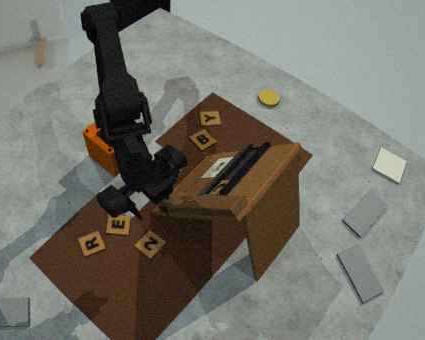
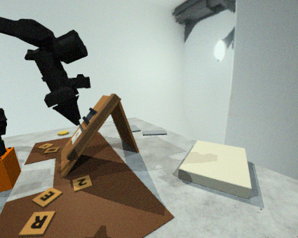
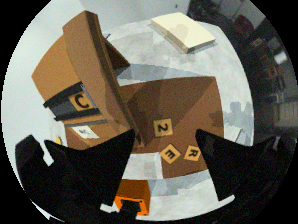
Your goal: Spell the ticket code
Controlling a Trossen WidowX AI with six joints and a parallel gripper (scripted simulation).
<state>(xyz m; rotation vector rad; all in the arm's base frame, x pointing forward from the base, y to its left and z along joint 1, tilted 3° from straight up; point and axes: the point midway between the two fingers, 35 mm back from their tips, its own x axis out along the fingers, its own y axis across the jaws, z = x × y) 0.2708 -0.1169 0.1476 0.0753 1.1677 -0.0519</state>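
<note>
The board (image 1: 261, 175) (image 2: 104, 105) (image 3: 55, 60) stands tilted. Its dark rail (image 1: 246, 167) (image 2: 90, 115) (image 3: 61, 108) holds the C tile (image 1: 220, 187) (image 3: 81, 101) at the end near the thick wooden edge. The ticket (image 1: 217, 167) (image 2: 76, 136) (image 3: 86, 132) is below the rail; its print is unreadable. Flat on the mat lie R (image 1: 91, 243) (image 2: 37, 223) (image 3: 192, 153), E (image 1: 118, 224) (image 2: 48, 197) (image 3: 170, 154), an N-or-Z-like tile (image 1: 150, 244) (image 2: 82, 183) (image 3: 162, 127), B (image 1: 202, 139) and Y (image 1: 210, 118). My gripper (image 1: 148, 207) (image 2: 78, 124) (image 3: 166, 133) is open and empty, above the mat beside the board.
The brown mat (image 1: 86, 280) (image 2: 123, 217) (image 3: 205, 100) runs under the board. A yellow disc (image 1: 269, 97) (image 2: 63, 133), a cream block (image 1: 390, 165) (image 2: 214, 164) (image 3: 184, 31) and grey slabs (image 1: 364, 214) (image 1: 359, 274) (image 2: 154, 133) lie on the counter. The orange base (image 1: 101, 150) (image 2: 5, 171) (image 3: 134, 192) is beside the mat.
</note>
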